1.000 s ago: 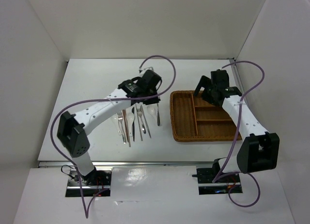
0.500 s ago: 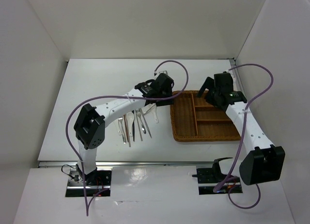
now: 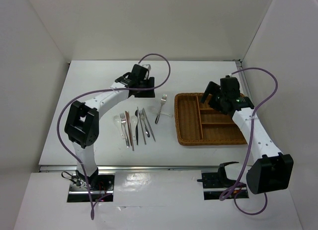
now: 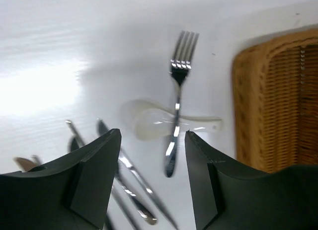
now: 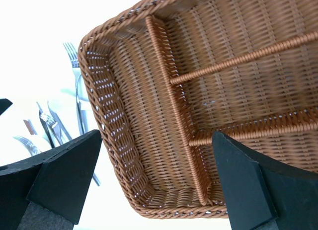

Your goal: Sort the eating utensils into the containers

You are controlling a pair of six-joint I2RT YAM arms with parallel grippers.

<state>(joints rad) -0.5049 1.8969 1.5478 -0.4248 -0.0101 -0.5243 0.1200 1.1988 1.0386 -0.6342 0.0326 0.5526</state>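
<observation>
The brown wicker tray [image 3: 188, 121] lies right of centre, and its compartments look empty in the right wrist view [image 5: 164, 115]. A silver fork [image 3: 160, 108] lies across a white ceramic spoon [image 4: 149, 123] just left of the tray. Several more silver utensils [image 3: 135, 126] lie in a row further left, beside another white spoon [image 3: 117, 121]. My left gripper [image 3: 147, 91] is open and empty, above the table behind the fork [image 4: 177, 98]. My right gripper [image 3: 212, 97] is open and empty over the tray's far part.
White walls enclose the table on the left, back and right. The tray's left rim [image 4: 248, 106] is close to the fork. Purple cables loop over both arms.
My left gripper has swung from the tray's left edge a little way left and toward the back, uncovering the fork and white spoon. My right gripper has barely moved.
</observation>
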